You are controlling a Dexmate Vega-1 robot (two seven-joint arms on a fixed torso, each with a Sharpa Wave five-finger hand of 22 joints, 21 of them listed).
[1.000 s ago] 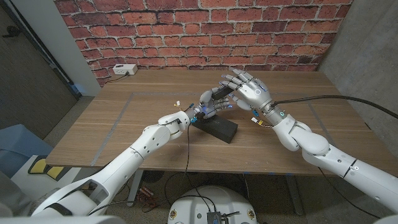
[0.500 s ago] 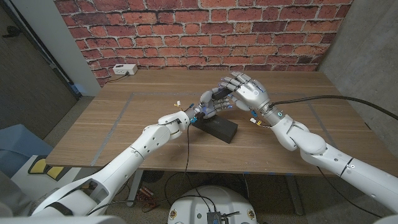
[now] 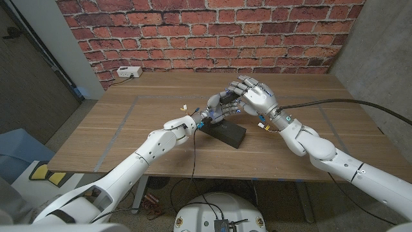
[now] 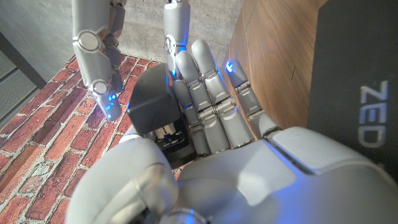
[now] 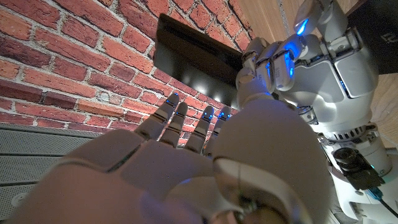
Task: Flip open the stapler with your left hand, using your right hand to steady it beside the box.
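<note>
Stapler (image 3: 220, 100) is up off the bench (image 3: 129, 122), held in the air between the two hands, above the far end of the black box (image 3: 225, 133) that lies flat on the bench. In the left wrist view the stapler (image 4: 152, 109) is a dark block with its metal mechanism exposed on the underside.

Left hand (image 3: 214, 111): fingers (image 4: 208, 93) wrapped against the stapler's side with the thumb below; clamped on it, by my reading.

Right hand (image 3: 252, 95): arched over the stapler from the far right side, fingers slightly spread and curved down toward it. In the right wrist view its fingertips (image 5: 186, 118) end just short of the dark body (image 5: 196, 59); contact cannot be confirmed. It looks apart and holding nothing, but I cannot tell for sure.

Key relation: the stapler sits directly between the palms, left hand under and on the near-left, right hand above and on the far-right. Its long axis appears to run roughly along the line between the hands, slightly tilted; exact orientation is hard to read under the fingers. The left hand is the nearer one, already in contact.

Judgement: the flip is at its start or mid-way; whether the top arm has opened is not legible. The steadying right hand probably needs to close on the base first.
</note>
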